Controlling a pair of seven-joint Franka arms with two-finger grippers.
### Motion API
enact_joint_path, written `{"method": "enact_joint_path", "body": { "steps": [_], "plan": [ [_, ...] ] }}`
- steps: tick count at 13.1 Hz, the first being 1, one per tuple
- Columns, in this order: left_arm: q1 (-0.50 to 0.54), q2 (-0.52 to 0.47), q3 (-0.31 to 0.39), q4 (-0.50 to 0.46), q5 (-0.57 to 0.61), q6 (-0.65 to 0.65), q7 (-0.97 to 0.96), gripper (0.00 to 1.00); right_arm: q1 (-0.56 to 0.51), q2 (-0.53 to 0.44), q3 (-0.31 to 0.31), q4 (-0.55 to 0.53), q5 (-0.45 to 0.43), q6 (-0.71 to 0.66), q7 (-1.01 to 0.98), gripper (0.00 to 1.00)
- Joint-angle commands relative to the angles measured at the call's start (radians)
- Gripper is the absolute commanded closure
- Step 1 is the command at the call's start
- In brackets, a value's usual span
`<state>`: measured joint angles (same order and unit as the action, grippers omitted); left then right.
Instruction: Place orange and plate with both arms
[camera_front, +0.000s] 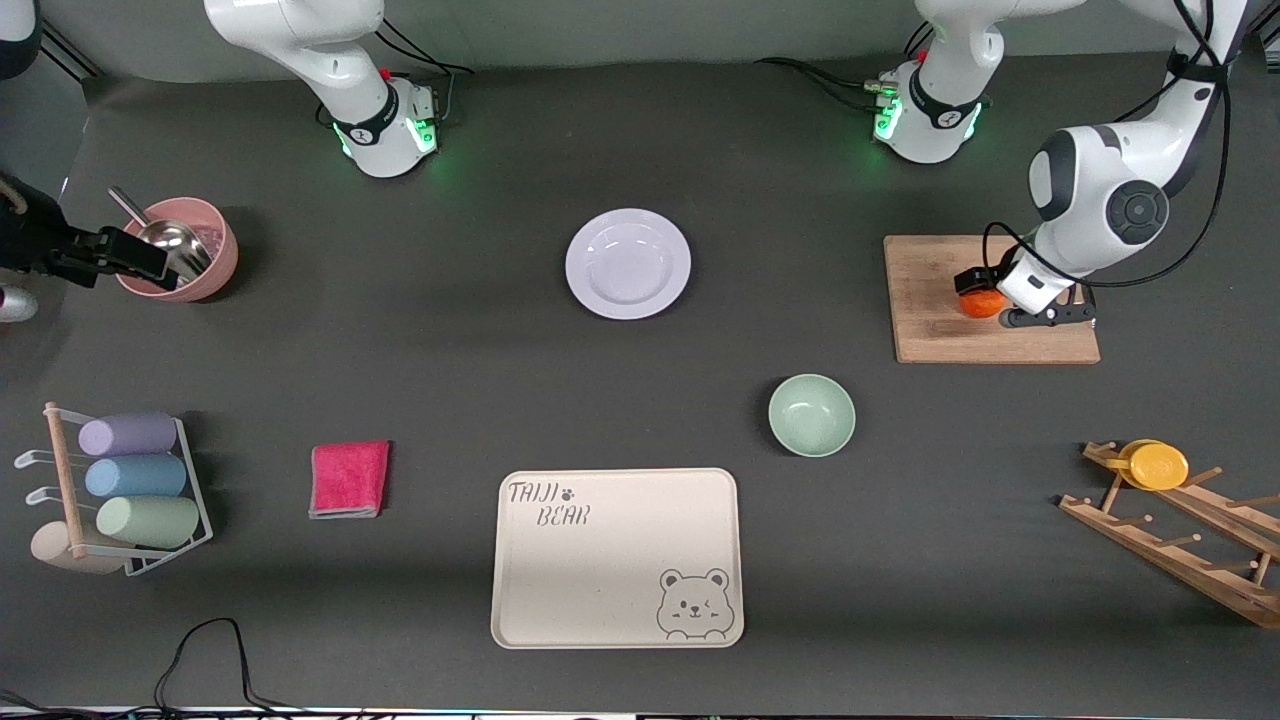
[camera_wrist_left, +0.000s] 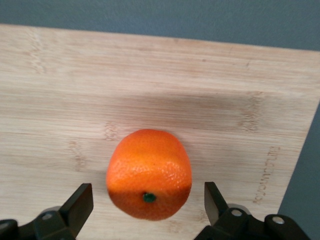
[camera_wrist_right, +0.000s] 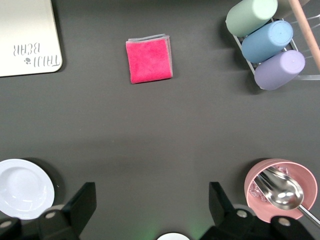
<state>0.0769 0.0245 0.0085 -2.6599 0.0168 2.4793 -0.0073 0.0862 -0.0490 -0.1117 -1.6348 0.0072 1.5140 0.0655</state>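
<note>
Nearest the front camera, the cream bear tray (camera_front: 617, 557) is lying flat; farther off, the plate (camera_front: 628, 264) is sitting mid-table. Toward the left arm's end, the left gripper (camera_front: 985, 300) is hanging low over the orange (camera_front: 981, 304) on the cutting board (camera_front: 993, 299).

At the left wrist, its fingers (camera_wrist_left: 77, 205) are standing apart, flanking the orange (camera_wrist_left: 149, 174) without touching.

At the right wrist, the right gripper (camera_wrist_right: 152, 205) is waiting high, spread wide, over the table between the plate (camera_wrist_right: 24, 188) and pink bowl (camera_wrist_right: 281, 189).
</note>
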Motion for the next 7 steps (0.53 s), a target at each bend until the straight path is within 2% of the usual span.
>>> {"method": "enact_joint_path", "body": {
  "steps": [1,3,4,5,7],
  "plan": [
    [0.003,0.005,0.001,-0.015,-0.008,0.023,0.021,0.01,0.052,-0.156,-0.002,-0.169,0.000,0.041,0.095,0.00],
    [0.003,0.006,0.001,-0.014,-0.009,0.023,0.021,0.01,0.087,-0.225,0.004,-0.252,0.005,0.075,0.166,0.00],
    [0.003,0.006,0.001,-0.015,-0.008,0.029,0.023,0.10,0.134,-0.250,0.004,-0.282,0.005,0.092,0.219,0.00],
    [0.003,-0.003,0.001,-0.026,-0.008,0.062,0.036,0.98,0.159,-0.265,0.004,-0.305,0.005,0.106,0.258,0.00],
    [0.001,0.005,0.001,-0.034,-0.008,0.084,0.036,1.00,0.211,-0.299,0.004,-0.352,0.005,0.132,0.318,0.00]
  ]
}}
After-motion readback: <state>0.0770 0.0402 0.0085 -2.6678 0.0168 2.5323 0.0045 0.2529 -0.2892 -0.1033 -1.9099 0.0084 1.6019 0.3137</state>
